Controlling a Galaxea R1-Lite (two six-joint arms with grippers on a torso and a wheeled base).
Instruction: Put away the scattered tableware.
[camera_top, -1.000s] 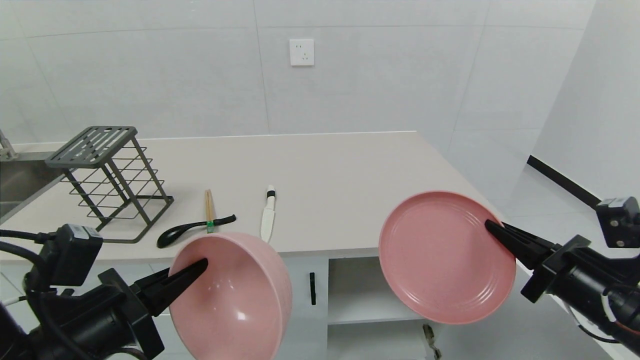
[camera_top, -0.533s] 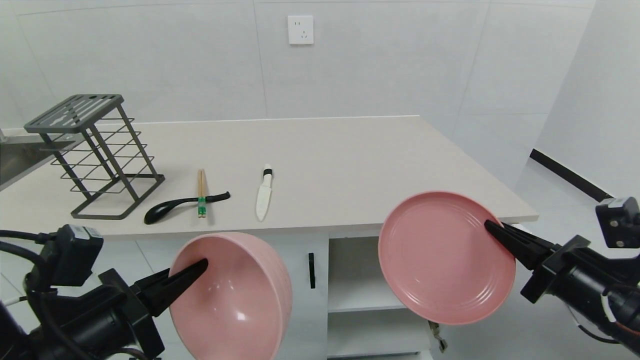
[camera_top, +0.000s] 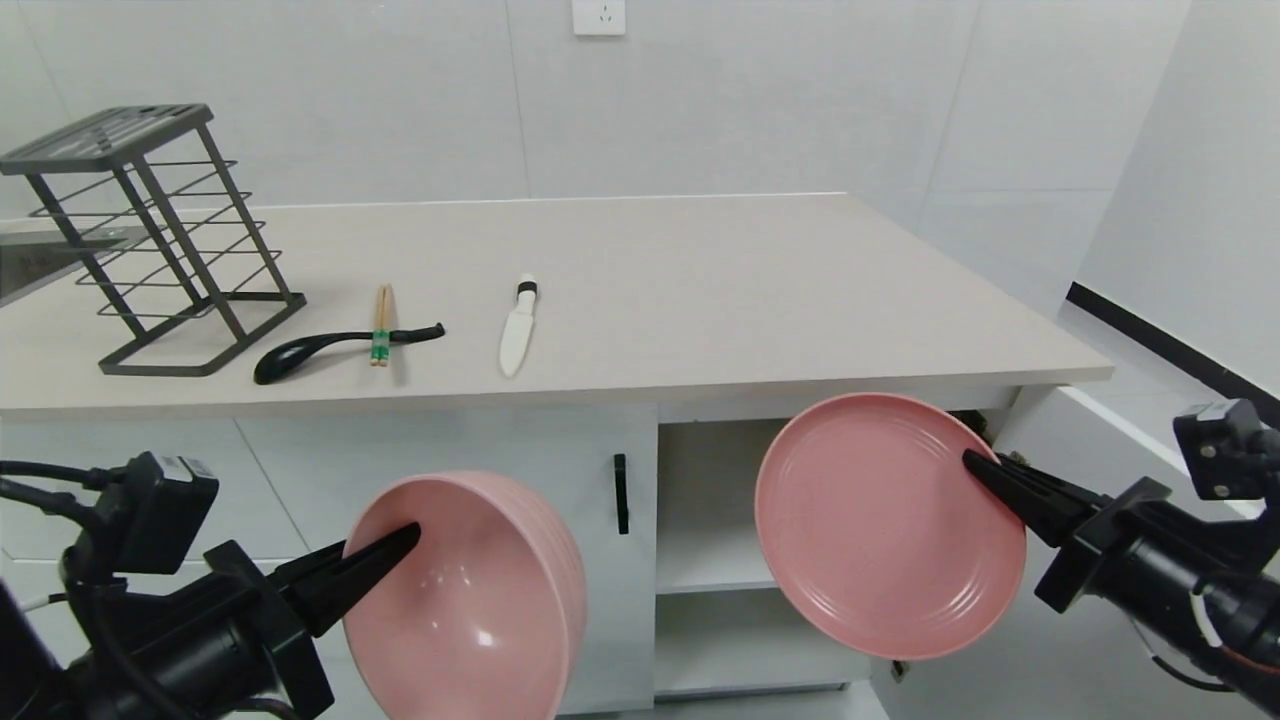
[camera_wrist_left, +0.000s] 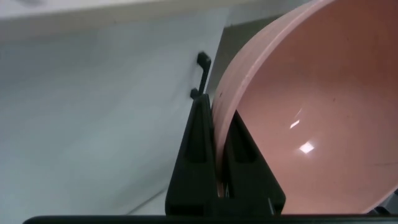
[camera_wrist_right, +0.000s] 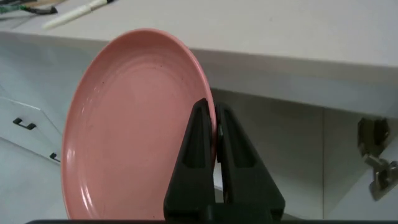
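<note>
My left gripper (camera_top: 405, 540) is shut on the rim of a pink bowl (camera_top: 480, 605), held tilted in front of the closed cabinet door; the left wrist view shows the pink bowl (camera_wrist_left: 311, 106) pinched between the fingers. My right gripper (camera_top: 975, 465) is shut on the edge of a pink plate (camera_top: 880, 525), held on edge before the open cabinet shelf (camera_top: 710, 575). The right wrist view shows the pink plate (camera_wrist_right: 130, 124) clamped the same way. On the counter lie a black spoon (camera_top: 320, 346), chopsticks (camera_top: 381, 310) and a white knife (camera_top: 517, 326).
A dark wire rack (camera_top: 140, 235) stands at the counter's left end. The counter top (camera_top: 700, 290) stretches right to its corner. The left cabinet door has a black handle (camera_top: 620, 492). A wall socket (camera_top: 598, 16) sits above.
The whole head view has shifted: the counter and rack now sit higher in the picture and the cabinet front shows more. Both grippers keep their hold on bowl and plate.
</note>
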